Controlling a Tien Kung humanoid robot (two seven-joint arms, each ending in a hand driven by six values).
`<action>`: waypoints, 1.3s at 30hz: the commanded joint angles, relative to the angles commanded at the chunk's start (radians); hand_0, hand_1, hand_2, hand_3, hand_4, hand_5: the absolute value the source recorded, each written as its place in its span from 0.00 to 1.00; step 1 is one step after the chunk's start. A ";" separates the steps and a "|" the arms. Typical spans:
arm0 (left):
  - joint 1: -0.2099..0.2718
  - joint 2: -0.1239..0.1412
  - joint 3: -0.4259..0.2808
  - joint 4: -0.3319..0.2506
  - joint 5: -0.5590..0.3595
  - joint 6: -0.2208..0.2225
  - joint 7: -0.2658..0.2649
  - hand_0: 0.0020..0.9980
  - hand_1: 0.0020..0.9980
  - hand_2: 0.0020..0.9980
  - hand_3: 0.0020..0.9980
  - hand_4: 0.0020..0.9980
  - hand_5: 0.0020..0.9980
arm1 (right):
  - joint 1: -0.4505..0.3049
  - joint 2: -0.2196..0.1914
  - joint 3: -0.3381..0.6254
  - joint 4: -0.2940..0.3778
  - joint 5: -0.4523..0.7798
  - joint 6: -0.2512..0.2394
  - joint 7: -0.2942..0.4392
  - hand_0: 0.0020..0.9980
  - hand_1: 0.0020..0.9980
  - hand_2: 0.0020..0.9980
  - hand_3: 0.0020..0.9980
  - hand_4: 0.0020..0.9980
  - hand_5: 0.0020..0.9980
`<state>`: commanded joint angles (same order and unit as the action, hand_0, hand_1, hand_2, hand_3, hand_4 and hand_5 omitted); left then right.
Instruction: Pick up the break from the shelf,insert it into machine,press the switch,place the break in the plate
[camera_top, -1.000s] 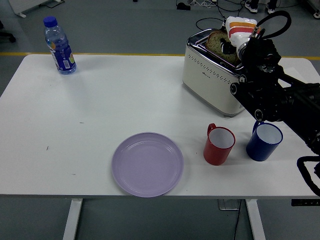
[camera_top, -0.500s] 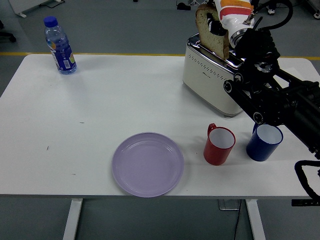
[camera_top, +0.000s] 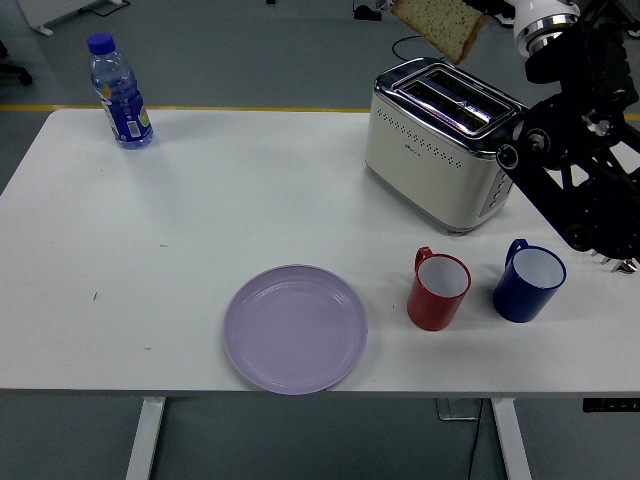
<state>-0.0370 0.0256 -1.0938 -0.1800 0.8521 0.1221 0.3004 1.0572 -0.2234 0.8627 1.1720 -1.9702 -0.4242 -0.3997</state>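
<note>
Overhead, tilted brown-crusted bread slice (camera_top: 441, 27).

We've got a white table (camera_top: 200, 200) filling most of the shot, with its white legs (camera_top: 146, 438) showing under the near edge. The top is pretty clean, just a couple of small dark specks on the left half. Behind it the floor (camera_top: 250, 50) is a dull grey-blue, and a yellow line (camera_top: 200, 108) runs across it right along the table's far edge. Up at the top we can see black cables (camera_top: 415, 42) snaking over the floor, and the base of something white (camera_top: 60, 12) in the far left corner. Lighting is even and flat, with only soft shadows on the tabletop. No walls or windows in our view.
</note>
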 joint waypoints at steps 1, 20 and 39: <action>0.000 -0.001 -0.001 0.000 0.000 0.000 0.000 0.42 0.49 0.57 0.68 0.52 1.00 | -0.011 -0.013 -0.008 0.036 0.041 0.002 -0.009 0.18 0.26 0.34 0.47 0.42 0.00; 0.000 -0.007 -0.010 0.000 0.005 -0.001 -0.002 0.42 0.49 0.57 0.68 0.51 1.00 | -0.182 -0.134 -0.191 0.448 0.750 0.089 -0.046 0.14 0.20 0.32 0.44 0.47 0.00; -0.004 -0.010 -0.002 0.000 -0.003 0.001 -0.006 0.42 0.49 0.57 0.68 0.51 1.00 | -0.245 -0.029 -0.441 0.352 0.971 0.065 -0.010 0.14 0.19 0.31 0.43 0.47 0.00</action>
<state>-0.0411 0.0155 -1.0960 -0.1800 0.8489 0.1235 0.2944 0.8122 -0.2525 0.4216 1.5243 -0.9987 -0.3590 -0.4093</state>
